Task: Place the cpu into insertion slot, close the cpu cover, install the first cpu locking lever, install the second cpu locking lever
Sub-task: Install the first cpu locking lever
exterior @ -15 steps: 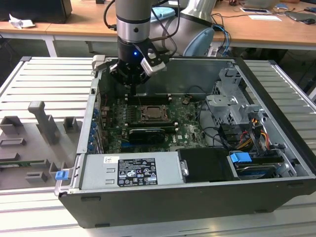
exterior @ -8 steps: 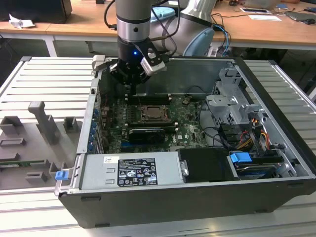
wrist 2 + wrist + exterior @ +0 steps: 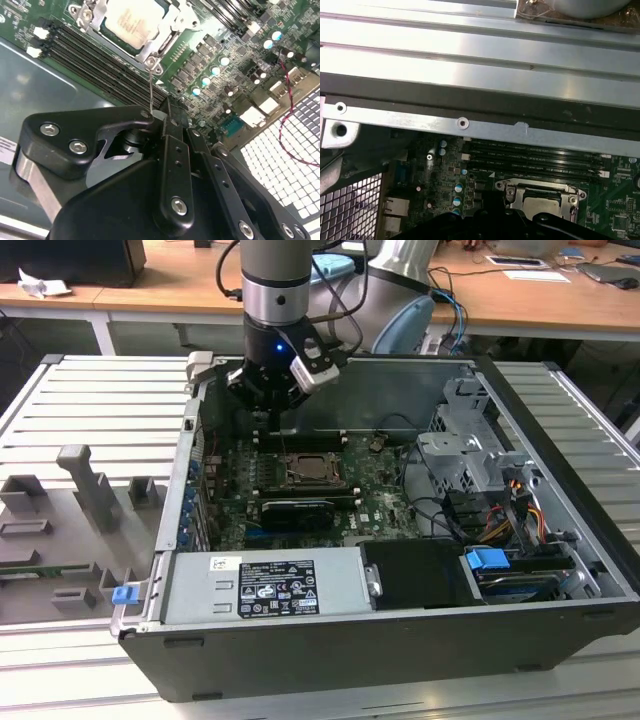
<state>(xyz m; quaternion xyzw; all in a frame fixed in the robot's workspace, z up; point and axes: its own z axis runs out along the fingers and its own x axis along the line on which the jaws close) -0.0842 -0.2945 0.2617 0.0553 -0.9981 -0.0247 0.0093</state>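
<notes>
With chip (image 3: 131, 21) seated in socket (image 3: 311, 471) under shut-down cover (image 3: 161, 47) mid-board (image 3: 378, 502), pincer (image 3: 167, 116) poised near case's (image 3: 560, 632) back wall, fingers (image 3: 172, 131) pinched together on thin lever wire (image 3: 151, 90).

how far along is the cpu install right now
The cpu already sits in the insertion slot, and the cpu cover looks closed down around it. In hand: the pincer is at a thin wire locking lever standing up from the socket corner, so that lever is not latched yet. Whether the other lever is seated cannot be told.
</notes>
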